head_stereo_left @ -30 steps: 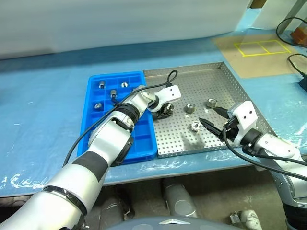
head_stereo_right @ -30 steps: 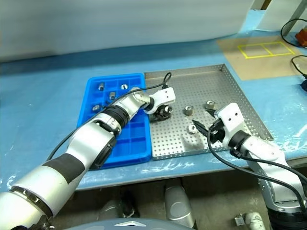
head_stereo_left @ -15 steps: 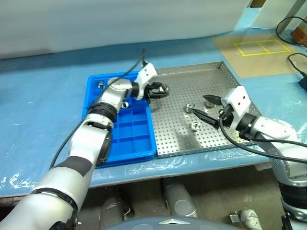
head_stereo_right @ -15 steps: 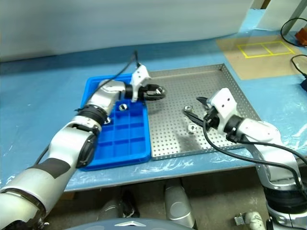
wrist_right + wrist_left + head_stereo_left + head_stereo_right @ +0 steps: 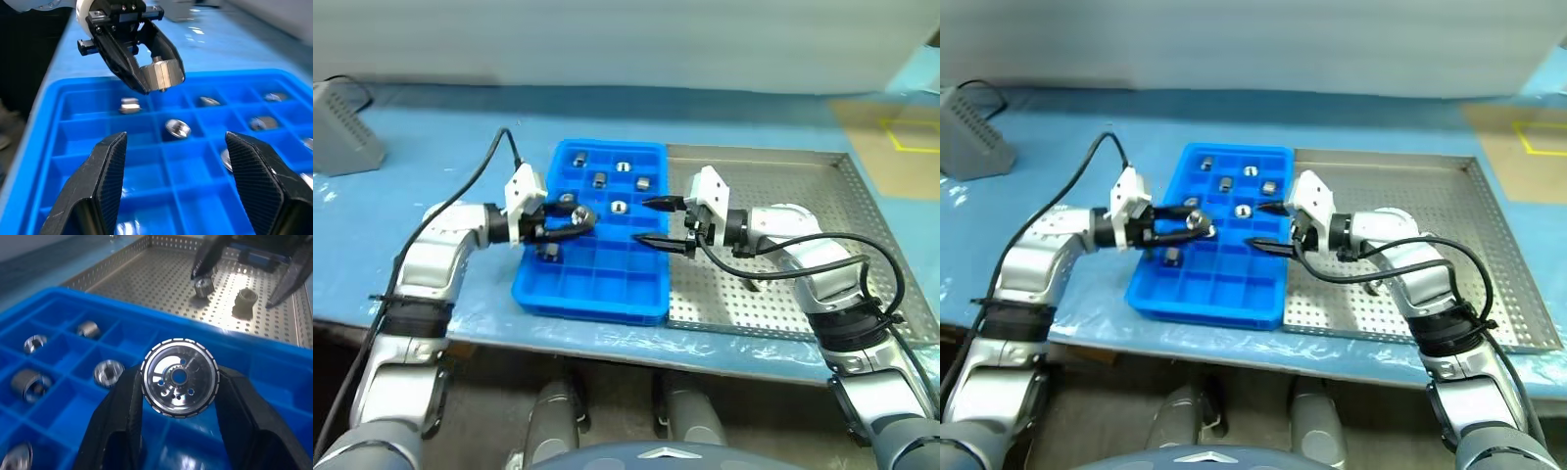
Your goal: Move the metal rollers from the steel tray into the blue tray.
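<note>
Over blue tray (image 5: 592, 284) | L end effector (image 5: 576, 219) grips roller (image 5: 179, 377) | L wrist: holed face | R end effector (image 5: 658, 223) open

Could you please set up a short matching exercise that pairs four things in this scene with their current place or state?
Things:
1. left pincer
2. right pincer
3. steel tray
4. grey box

Places or states:
A. open and empty, over the blue tray
B. on the table's far left corner
C. shut on a metal roller
D. right of the blue tray, with three rollers on its floor

Pairs: 1-C, 2-A, 3-D, 4-B
</note>
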